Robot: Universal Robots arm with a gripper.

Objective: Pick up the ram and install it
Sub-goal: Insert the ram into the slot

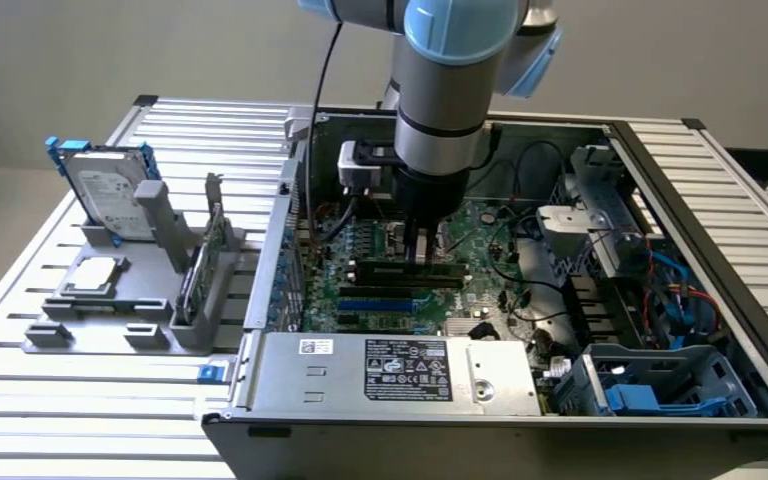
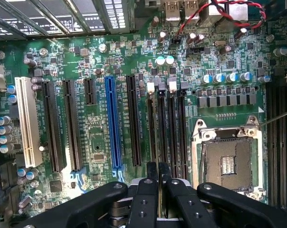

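The ram [image 1: 411, 271] is a long dark green stick lying level over the motherboard [image 1: 491, 235] inside the open computer case [image 1: 272, 262]. My gripper [image 1: 422, 256] reaches straight down from the arm and is shut on the stick's middle. In the wrist view the black fingers [image 2: 145, 199] are pressed together around the ram [image 2: 161, 137], which shows edge-on as a thin dark strip. It lines up with the row of black memory slots [image 2: 176, 133] beside the CPU socket [image 2: 227, 159]. Whether the stick rests in a slot or hangs just above it, I cannot tell.
A grey holder [image 1: 117, 290] outside the case, at the exterior view's left, carries a silver hard drive [image 1: 107, 198] with blue rails and an upright card [image 1: 203, 270]. The power supply [image 1: 398, 368] closes the case's near side. Cables [image 1: 664, 290] and a blue drive cage [image 1: 651, 385] crowd the exterior view's right.
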